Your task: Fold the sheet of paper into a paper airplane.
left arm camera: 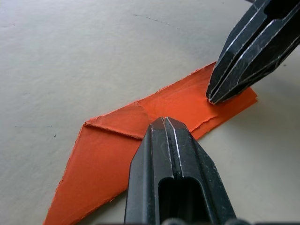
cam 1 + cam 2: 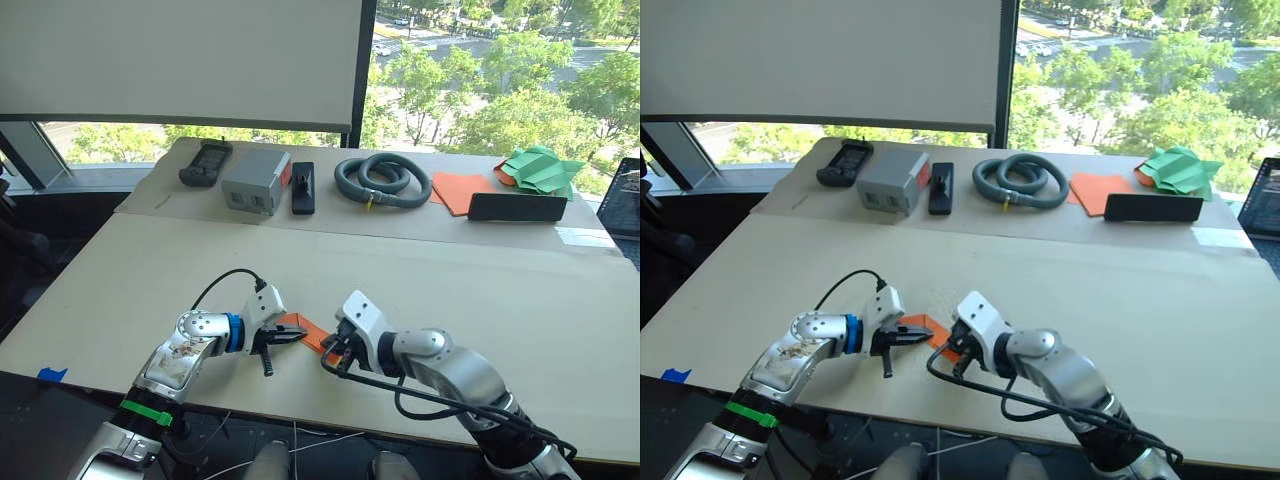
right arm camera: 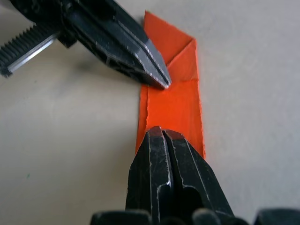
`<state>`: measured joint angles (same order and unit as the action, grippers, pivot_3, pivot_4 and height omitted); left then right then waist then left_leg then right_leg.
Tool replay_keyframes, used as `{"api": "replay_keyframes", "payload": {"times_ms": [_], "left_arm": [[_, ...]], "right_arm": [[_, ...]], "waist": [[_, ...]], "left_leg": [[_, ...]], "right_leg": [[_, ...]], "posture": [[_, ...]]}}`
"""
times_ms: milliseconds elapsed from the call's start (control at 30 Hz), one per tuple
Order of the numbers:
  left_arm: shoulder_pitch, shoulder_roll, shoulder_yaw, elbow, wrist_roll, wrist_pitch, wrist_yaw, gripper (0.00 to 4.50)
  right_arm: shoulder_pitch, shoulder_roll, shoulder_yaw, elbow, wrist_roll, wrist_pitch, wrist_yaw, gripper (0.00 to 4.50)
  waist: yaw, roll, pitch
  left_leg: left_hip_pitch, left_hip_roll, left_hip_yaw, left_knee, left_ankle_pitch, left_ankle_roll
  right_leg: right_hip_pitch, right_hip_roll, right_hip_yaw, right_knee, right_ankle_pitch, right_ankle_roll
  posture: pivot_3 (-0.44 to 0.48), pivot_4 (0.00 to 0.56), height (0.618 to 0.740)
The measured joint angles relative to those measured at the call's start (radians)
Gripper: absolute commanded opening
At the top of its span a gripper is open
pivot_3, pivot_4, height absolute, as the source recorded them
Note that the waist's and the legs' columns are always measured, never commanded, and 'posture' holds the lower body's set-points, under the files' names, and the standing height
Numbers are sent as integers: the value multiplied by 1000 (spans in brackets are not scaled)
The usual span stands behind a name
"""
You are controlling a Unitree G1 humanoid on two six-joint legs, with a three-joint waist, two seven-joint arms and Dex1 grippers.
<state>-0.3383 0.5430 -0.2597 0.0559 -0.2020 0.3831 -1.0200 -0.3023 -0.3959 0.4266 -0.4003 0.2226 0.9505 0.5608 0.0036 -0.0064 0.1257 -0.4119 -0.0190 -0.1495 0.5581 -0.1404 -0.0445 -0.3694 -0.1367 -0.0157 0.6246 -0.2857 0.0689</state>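
The sheet of paper (image 2: pixel 314 333) is bright orange and lies flat near the table's front edge, folded into a narrow strip with one pointed, triangular end (image 1: pixel 101 154). My left gripper (image 2: pixel 300 337) is shut, and its tips press down on the middle of the strip (image 1: pixel 164 122). From the other side, my right gripper (image 2: pixel 336 352) is also shut, with its tips resting on the strip's square end (image 3: pixel 161 132). In the right wrist view the left gripper (image 3: pixel 161 83) touches the strip's edge just ahead of the right one. A winged paper airplane is out of view.
Along the back of the table (image 2: pixel 470 290) are a black handheld device (image 2: pixel 206 162), a grey box (image 2: pixel 257 181), a black remote (image 2: pixel 303 187), a coiled grey hose (image 2: pixel 383 180), an orange paper stack (image 2: pixel 458 190), a black bar (image 2: pixel 517 207) and green paper shapes (image 2: pixel 542 168). Blue tape (image 2: pixel 52 375) marks the front left edge.
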Motion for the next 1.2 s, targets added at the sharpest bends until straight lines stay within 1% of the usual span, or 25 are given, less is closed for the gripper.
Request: {"api": "replay_keyframes", "payload": {"times_ms": [167,300,400,633,900,1200], "left_arm": [[-53,-15,-19,46,8,8,-14,0],[-89,-51,-38,91,20,-1,-16,0],[-100,-74,-41,125,22,-18,-17,0],[-114,-89,-50,161,40,-55,-25,0],[-101,-68,-53,158,50,-82,-31,0],[-80,-34,-27,153,50,-97,-33,0]], "right_arm": [[6,-14,16,0,-9,-16,1,13],[11,-24,23,-1,-13,-16,-1,13],[16,-25,27,0,-13,-16,-3,13],[26,-27,27,-6,-14,-16,-10,13],[32,-28,29,-13,-12,-14,-16,13],[32,-28,32,-13,-11,-12,-18,13]], "waist": [[1,0,0],[3,-1,-1],[4,-2,-1],[6,-1,-2],[2,-2,-3],[-20,-1,-4]], "left_leg": [[0,0,0,0,0,0],[0,0,0,0,0,0],[2,0,0,0,0,0],[4,0,0,0,0,0],[5,0,0,0,0,0],[6,1,0,0,0,0]], "right_leg": [[0,0,0,0,0,0],[1,0,-1,0,0,0],[3,0,0,0,0,0],[6,0,-1,-1,0,0],[6,0,0,-1,0,0],[5,-1,0,-1,0,0]], "posture": [[0,150,702],[0,150,702],[0,150,702],[0,150,702],[0,150,702],[0,150,702]]}}
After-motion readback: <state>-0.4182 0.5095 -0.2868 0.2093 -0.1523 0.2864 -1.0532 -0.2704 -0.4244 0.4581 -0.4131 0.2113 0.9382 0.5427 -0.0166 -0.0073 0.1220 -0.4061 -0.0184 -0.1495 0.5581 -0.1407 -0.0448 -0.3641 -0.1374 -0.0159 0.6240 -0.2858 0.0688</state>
